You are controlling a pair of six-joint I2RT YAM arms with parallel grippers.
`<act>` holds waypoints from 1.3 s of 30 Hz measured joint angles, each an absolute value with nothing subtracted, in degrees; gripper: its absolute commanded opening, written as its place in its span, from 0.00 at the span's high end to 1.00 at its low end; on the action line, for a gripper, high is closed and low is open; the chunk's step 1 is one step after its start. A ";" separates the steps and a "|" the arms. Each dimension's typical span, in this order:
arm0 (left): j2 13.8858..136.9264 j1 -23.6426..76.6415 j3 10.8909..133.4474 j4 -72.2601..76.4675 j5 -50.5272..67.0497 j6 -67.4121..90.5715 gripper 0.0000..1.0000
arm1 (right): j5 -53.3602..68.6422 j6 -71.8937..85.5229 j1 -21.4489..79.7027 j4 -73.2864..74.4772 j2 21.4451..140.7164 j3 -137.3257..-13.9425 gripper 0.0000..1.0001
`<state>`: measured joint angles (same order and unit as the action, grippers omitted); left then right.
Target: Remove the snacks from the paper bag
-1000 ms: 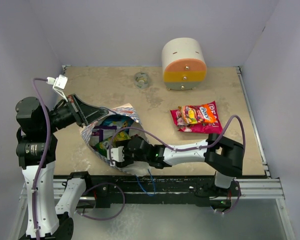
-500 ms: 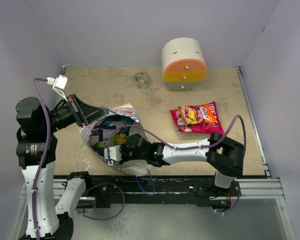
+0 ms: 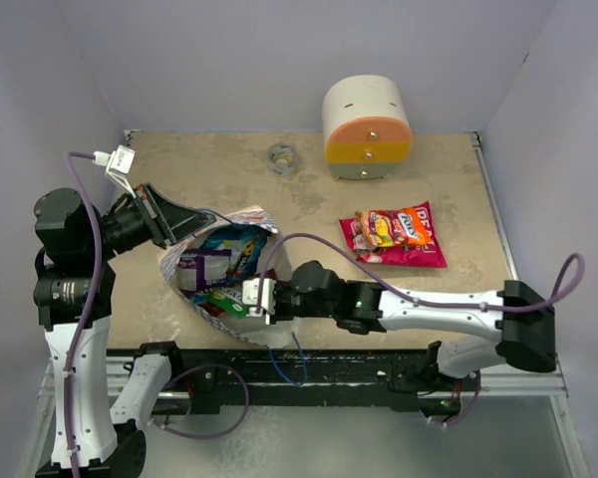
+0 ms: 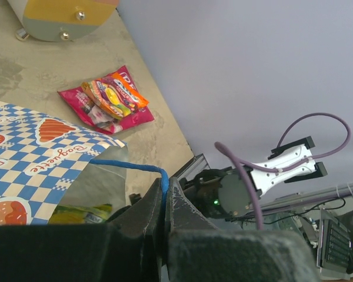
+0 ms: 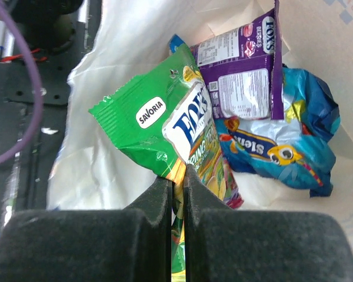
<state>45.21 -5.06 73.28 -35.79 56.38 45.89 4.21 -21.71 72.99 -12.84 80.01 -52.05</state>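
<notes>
The paper bag (image 3: 251,217) lies on its side at the left, mouth facing the arms, its blue-and-white checkered outside (image 4: 29,170) showing in the left wrist view. My left gripper (image 3: 174,224) is shut on the bag's blue cord handle (image 4: 129,167) and holds the mouth up. My right gripper (image 3: 251,296) sits at the bag's mouth, shut on the lower corner of a green snack packet (image 5: 159,117). Behind it, inside the cream lining (image 5: 94,135), lie a purple packet (image 5: 247,64) and a blue packet (image 5: 294,141). Several snacks (image 3: 394,234) lie piled on the table to the right.
A rounded cream, orange and yellow drawer box (image 3: 367,124) stands at the back of the table. A small round grey object (image 3: 282,157) lies left of it. Grey walls close in the table on three sides.
My right gripper has shut on the green packet and drawn back to the right toward the bag's mouth; its elbow has swung far right. The left arm stays put.
</notes>
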 measured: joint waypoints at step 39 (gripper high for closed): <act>47.72 -5.06 73.73 -42.52 54.02 41.34 1.00 | -63.05 8.45 57.98 24.16 57.52 -71.33 1.00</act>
<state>47.72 -5.06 73.73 -42.52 54.02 41.34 -63.05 8.45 57.98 24.16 57.52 -71.33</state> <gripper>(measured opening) 0.013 0.035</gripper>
